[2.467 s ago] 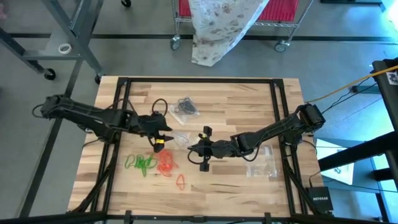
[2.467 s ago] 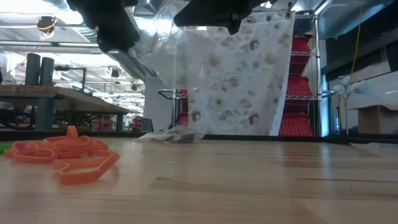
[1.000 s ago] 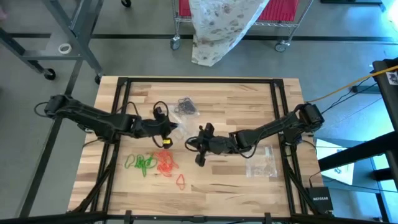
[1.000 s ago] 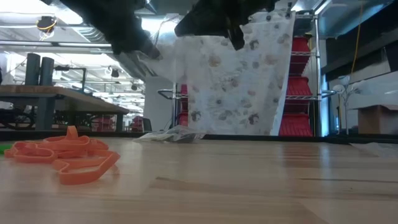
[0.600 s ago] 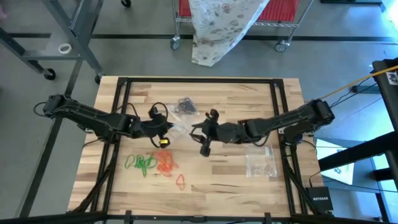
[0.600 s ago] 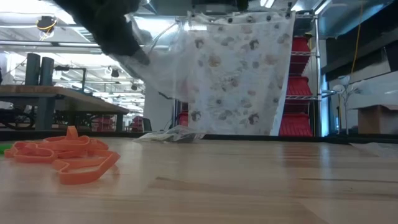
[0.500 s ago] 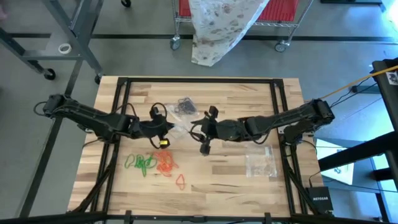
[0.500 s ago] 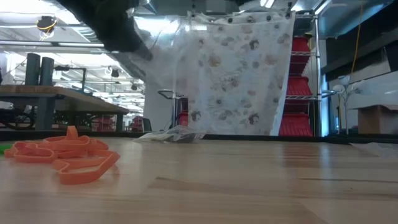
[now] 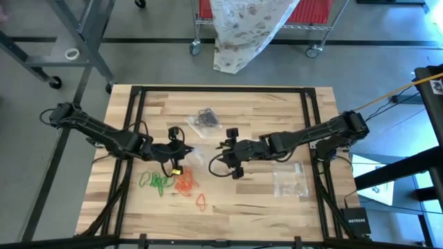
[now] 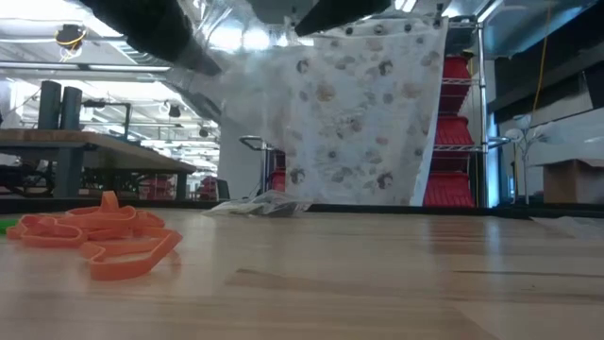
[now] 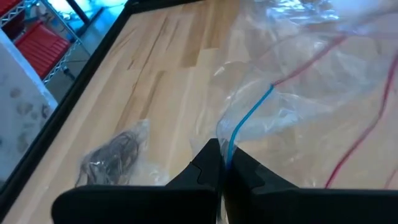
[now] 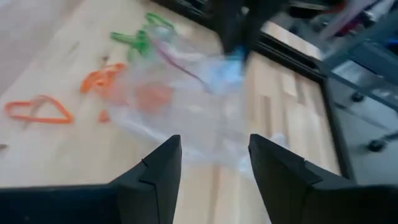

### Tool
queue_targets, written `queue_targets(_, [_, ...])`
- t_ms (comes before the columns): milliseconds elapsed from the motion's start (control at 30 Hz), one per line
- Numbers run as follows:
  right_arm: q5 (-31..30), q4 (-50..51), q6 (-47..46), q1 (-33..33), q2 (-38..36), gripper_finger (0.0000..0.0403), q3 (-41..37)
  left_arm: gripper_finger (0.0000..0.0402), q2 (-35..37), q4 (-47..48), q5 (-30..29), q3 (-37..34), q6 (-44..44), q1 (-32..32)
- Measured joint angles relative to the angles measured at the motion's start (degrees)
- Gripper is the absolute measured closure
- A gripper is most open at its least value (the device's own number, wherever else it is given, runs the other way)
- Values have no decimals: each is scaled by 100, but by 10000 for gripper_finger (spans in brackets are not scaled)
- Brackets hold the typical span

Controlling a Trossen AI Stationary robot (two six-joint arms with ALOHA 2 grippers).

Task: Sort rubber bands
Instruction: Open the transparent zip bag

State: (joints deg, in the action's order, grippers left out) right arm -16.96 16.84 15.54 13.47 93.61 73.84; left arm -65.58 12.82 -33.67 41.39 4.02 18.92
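Left wrist view, crinkled clear bag (image 11: 298,81), blue-edged

A workshop: exposed ceiling ducts (image 10: 85,42), wire shelving carts (image 10: 462,123), concrete floor (image 9: 166,66).

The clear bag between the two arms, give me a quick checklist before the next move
1. Left gripper shut on the clear bag at its blue strip: ok.
2. Right gripper jaws open, facing the bag: ok.
3. Right gripper touching the bag: cannot tell.
4. Orange bands and green bands loose on the table: ok.
5. Any band inside the held bag: cannot tell.
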Motion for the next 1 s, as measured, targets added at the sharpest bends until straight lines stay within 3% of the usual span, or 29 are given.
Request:
queue_targets(233, [-30,-138,-255,-66,289,224,-2,401,0,-21,0,0,1,0])
queue_targets(533, [-176,-107,-218,-264,316,310,-2,401,0,-68,22,0,-110,42])
queue_targets(900, [187,127,157,-302,634,328,-2,401,0,-286,22,0,-148,61])
queue_targets(1000, [153,141,158,-305,666,366,-2,401,0,-331,22,0,-150,61])
